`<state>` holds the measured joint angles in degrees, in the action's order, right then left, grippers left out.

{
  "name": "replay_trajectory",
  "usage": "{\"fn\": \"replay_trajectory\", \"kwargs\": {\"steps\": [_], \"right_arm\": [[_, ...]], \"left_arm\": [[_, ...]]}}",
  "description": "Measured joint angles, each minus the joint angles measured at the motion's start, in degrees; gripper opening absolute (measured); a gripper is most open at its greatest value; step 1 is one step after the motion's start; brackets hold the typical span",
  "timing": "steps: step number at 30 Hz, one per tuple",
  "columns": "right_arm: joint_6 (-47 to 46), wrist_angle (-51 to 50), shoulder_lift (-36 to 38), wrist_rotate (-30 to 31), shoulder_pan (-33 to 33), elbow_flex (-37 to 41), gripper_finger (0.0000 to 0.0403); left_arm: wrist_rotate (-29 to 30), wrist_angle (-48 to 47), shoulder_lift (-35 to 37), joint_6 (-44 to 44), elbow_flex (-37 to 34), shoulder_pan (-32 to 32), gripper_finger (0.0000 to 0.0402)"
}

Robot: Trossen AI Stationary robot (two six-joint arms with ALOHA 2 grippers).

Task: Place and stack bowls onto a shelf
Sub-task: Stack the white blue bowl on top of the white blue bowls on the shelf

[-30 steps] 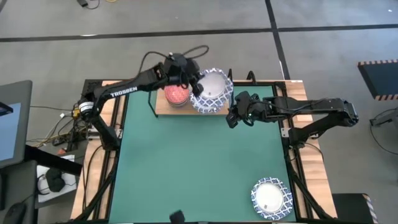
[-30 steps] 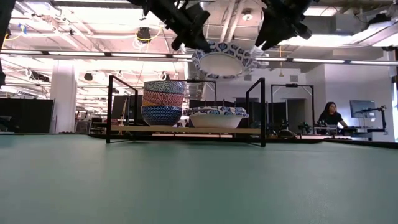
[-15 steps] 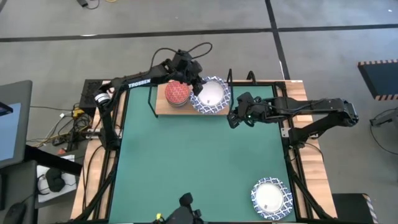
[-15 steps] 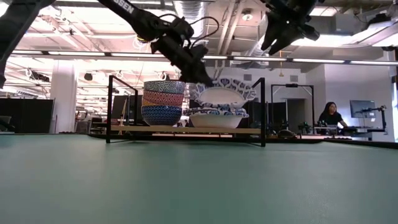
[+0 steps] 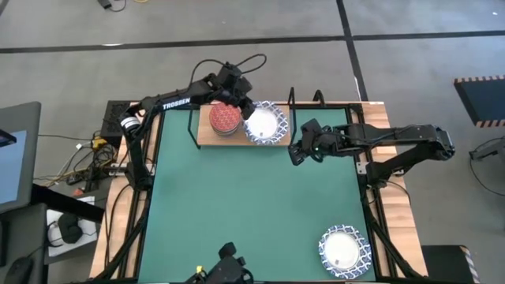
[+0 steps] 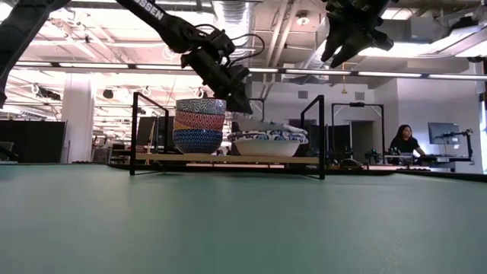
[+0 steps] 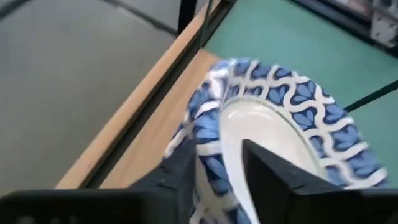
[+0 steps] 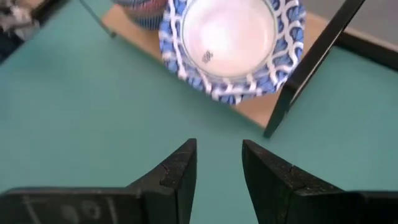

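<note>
Now 2 white bowls with blue-patterned rims (image 6: 266, 142) sit nested on the shelf (image 5: 207, 138), just right of a stack of 3 small patterned bowls (image 6: 199, 125) with a red one on top. 1 more white bowl (image 5: 343, 251) lies on the green mat (image 5: 252, 197), well apart from the shelf. Left gripper (image 7: 217, 165) straddles the upper bowl's rim, fingers parted. Right gripper (image 8: 219, 163), open and empty, hovers beside the shelf's right end.

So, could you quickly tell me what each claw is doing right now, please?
Left claw: fingers astride the white bowl's rim on the shelf; grip cannot be told.
Right claw: open, empty.
</note>
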<state>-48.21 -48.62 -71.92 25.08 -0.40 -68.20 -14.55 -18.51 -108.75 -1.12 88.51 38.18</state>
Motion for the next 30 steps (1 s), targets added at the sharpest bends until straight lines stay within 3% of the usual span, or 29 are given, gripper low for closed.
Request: {"fn": "replay_trajectory", "kwargs": {"steps": [5,9,13,21,26,30], "right_arm": [[0.04,-6.21,-0.02,-6.73,0.0,0.02,0.0154],[0.07,-13.44,-0.55,-15.77,0.8,0.02,0.0154],[-0.91,-18.72,-0.5,-17.51,3.06,0.11,0.0154],[-2.88,-24.97,-0.51,-19.19,12.53,0.96,0.0154],[-4.47,-22.28,-0.49,-27.29,19.6,6.12,0.0154],[-5.97,-14.21,-0.57,-35.04,27.08,12.42,0.0154]], "left_arm": [[1.86,-2.98,0.0,-2.14,0.0,0.62,0.0183],[6.8,-2.91,0.0,-3.48,0.0,0.72,0.0208],[9.88,-2.08,0.0,-2.35,0.0,0.57,0.0208],[5.84,-1.67,3.78,0.19,2.62,-1.12,0.0192],[5.95,-2.59,8.16,2.8,6.69,-2.7,0.0183],[5.88,-2.73,12.33,4.63,8.56,-4.51,0.0182]]}}
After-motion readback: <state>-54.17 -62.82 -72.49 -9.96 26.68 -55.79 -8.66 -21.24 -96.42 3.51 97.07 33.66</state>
